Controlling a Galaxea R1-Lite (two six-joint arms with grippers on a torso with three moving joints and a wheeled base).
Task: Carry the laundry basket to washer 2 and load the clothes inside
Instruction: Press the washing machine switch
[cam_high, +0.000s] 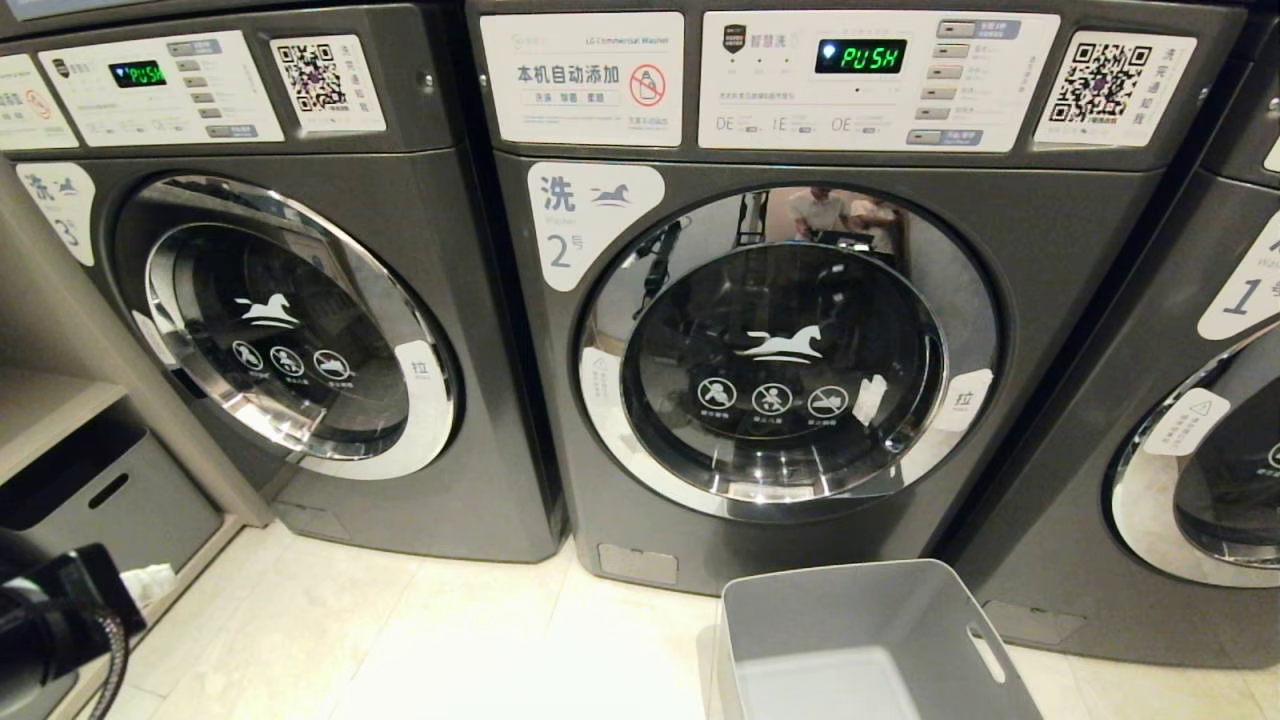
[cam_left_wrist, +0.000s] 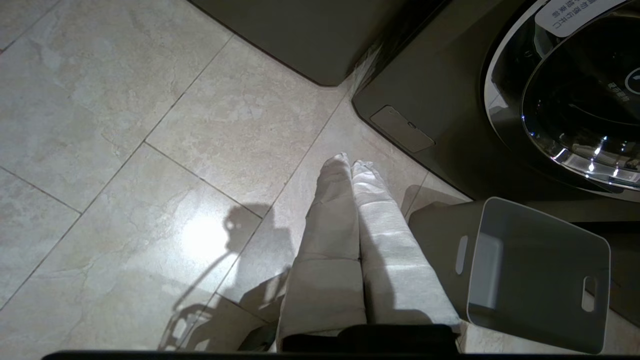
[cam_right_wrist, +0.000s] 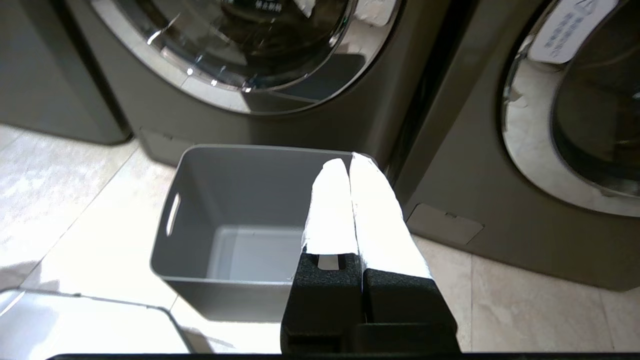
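The dark grey front-load washer marked 2 (cam_high: 790, 340) stands door-closed; the grey plastic tub basket (cam_high: 870, 640) sits empty at its foot. Both grippers — left (cam_left_wrist: 350, 162), right (cam_right_wrist: 345, 162) — hang clenched, holding nothing. No clothes visible — loading could stall.

A pale, marble-patterned tile floor (cam_high: 400, 620) carries everything here — thin grout lines cross it and a bright glare lies on it. Directly on it stands the laundry basket (cam_high: 870, 640), a grey tub set just before washer 2 (cam_high: 780, 330), whose dark base also rests on the tiles — flanked by like washers on both sides.
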